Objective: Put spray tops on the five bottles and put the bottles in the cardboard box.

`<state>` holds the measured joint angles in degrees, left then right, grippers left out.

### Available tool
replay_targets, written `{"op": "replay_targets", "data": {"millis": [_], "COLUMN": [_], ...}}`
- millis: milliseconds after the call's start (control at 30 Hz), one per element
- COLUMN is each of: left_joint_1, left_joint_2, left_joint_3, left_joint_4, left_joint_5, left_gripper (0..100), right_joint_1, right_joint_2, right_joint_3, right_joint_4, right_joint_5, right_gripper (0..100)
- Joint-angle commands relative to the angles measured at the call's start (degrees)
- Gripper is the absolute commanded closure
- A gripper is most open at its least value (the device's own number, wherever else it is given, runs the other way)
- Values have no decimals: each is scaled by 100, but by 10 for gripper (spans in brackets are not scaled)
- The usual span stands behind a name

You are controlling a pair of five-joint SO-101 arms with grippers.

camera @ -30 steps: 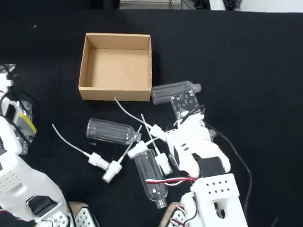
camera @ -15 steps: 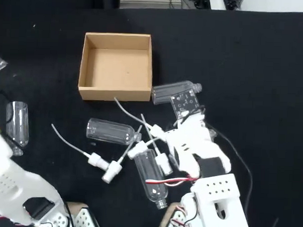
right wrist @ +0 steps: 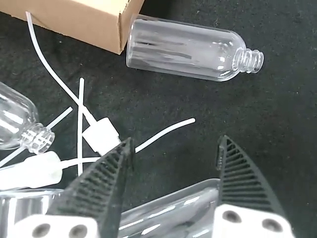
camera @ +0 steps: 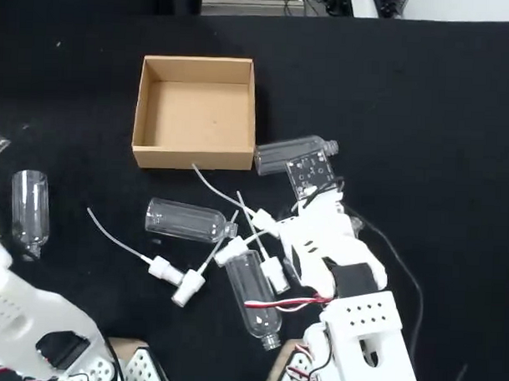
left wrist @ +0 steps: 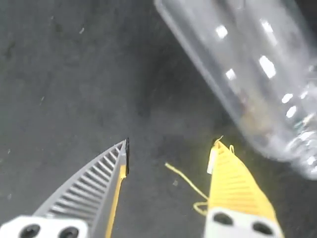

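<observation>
Five bottles (camera: 191,220) lie outside one cardboard box (camera: 193,159) (left fingers (left wrist: 94,193), right fingers (right wrist: 101,186) spread apart).

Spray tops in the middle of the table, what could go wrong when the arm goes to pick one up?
1. The spray tops lie with their thin tubes crossed, so the open right hand lifting one would probably drag others along.
2. The bottle beside the cardboard box lies on its side, uncapped, and could roll if a tube or the hand brushes it.
</observation>
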<state>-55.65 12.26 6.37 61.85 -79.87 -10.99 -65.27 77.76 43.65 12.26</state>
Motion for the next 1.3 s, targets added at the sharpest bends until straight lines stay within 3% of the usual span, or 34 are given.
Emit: {"op": "replay_targets", "data": {"millis": [0,167,367,500,633,867,1033,1267], "left_joint_1": [541,1033,1349,1349,1323,1842,2026,1182], "left_joint_2": [-721,-1090,-1178,-1248,-1688,-2154,-2171,-2171], "left_joint_3": [31,602,1191,936,418,312,242,224], "left_joint_4": [457,703,-114,185,835,1670,1653,1846], "left_joint_5": [800,1222,2374,2611,1978,132,-79,-1565], "left_gripper": [747,747,747,747,747,736,672,677], "right_joint_1": [-44,-26,-35,-26,-26,-18,-18,-18], "right_joint_2": [-145,-145,-145,-145,-145,-145,-145,-145], "right_joint_3": [-40,-40,-40,-40,-40,-40,-40,-40], "right_joint_4": [-132,-132,-132,-132,-132,-132,-123,-132], "right_joint_5": [-26,-26,-26,-26,-26,-26,-26,-26], "right_gripper": [754,754,754,754,754,754,754,754]}}
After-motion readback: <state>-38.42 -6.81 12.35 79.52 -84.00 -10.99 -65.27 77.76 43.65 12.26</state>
